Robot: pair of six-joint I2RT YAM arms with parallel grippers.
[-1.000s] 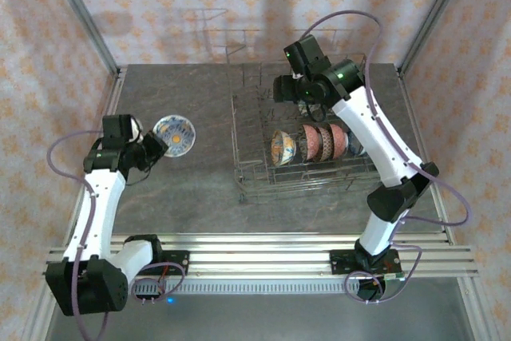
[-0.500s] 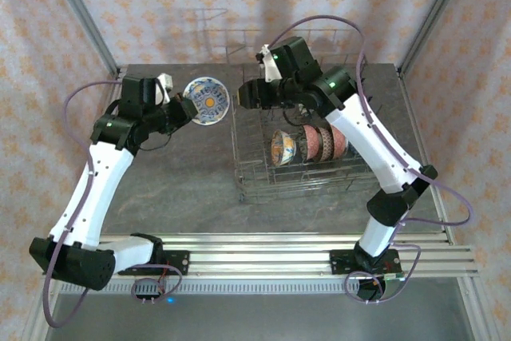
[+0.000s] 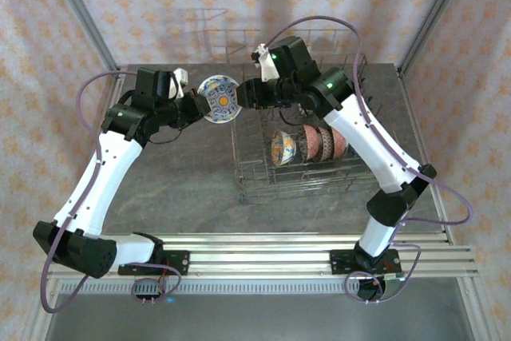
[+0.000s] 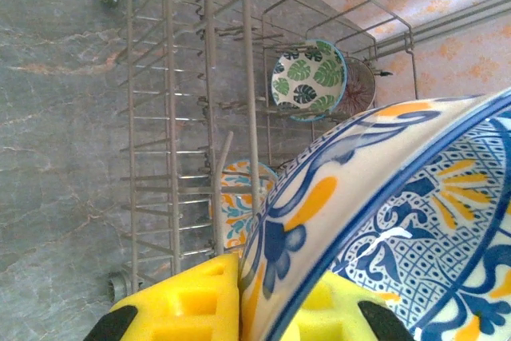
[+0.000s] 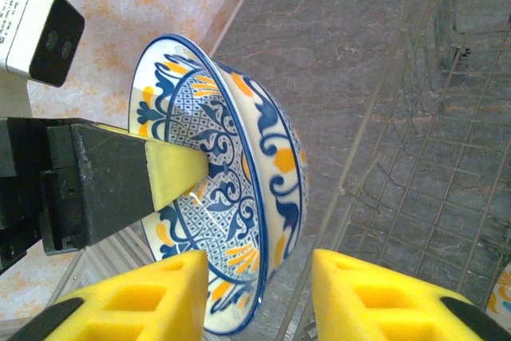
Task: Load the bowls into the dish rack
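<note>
Blue-white bowl (image 3: 219, 99) is hanging in the air above the table (image 3: 176, 173), just beside the dish rack (image 3: 254, 129). Left gripper (image 3: 194, 106) is clamping its rim. Right gripper (image 3: 247, 93) is straddling the opposite rim, jaws standing apart.

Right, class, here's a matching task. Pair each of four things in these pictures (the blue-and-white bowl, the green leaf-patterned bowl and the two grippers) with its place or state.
Column one:
1. blue-and-white bowl
2. green leaf-patterned bowl
3. left gripper
4. right gripper

Column two:
a. standing on edge in the dish rack
b. shut on a bowl's rim
c. held in the air between the two grippers
d. jaws apart, one on each side of the bowl

Pairs: 1-c, 2-a, 3-b, 4-d
</note>
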